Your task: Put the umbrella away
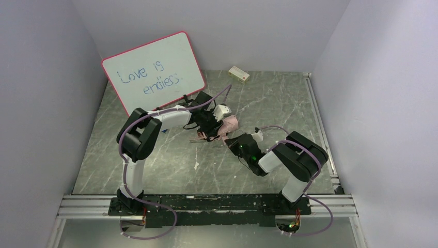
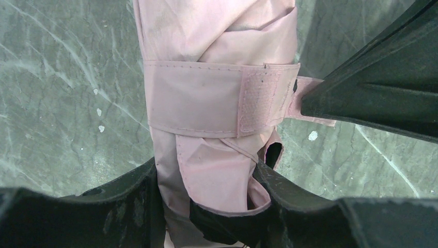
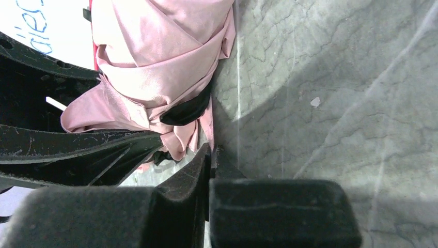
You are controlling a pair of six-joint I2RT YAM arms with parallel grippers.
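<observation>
The umbrella [image 1: 228,125] lies folded on the marbled table, a pale pink bundle with black lining at its edge [image 2: 206,51] [image 3: 155,46]. My left gripper [image 1: 209,124] [image 2: 206,173] is shut on the bundle, one finger on each side of the cloth. The pink strap [image 2: 206,98] runs around the canopy, its velcro patch facing up. My right gripper [image 1: 232,140] [image 3: 212,155] is shut, and a thin pink strip of the strap [image 3: 210,116] runs into its tips. In the left wrist view the right gripper's fingers [image 2: 372,82] pinch the strap's free end.
A pink-framed whiteboard [image 1: 155,72] [image 3: 41,26] leans against the back left wall, just behind the left arm. A small box [image 1: 238,74] lies at the back of the table. Grey walls close in on three sides.
</observation>
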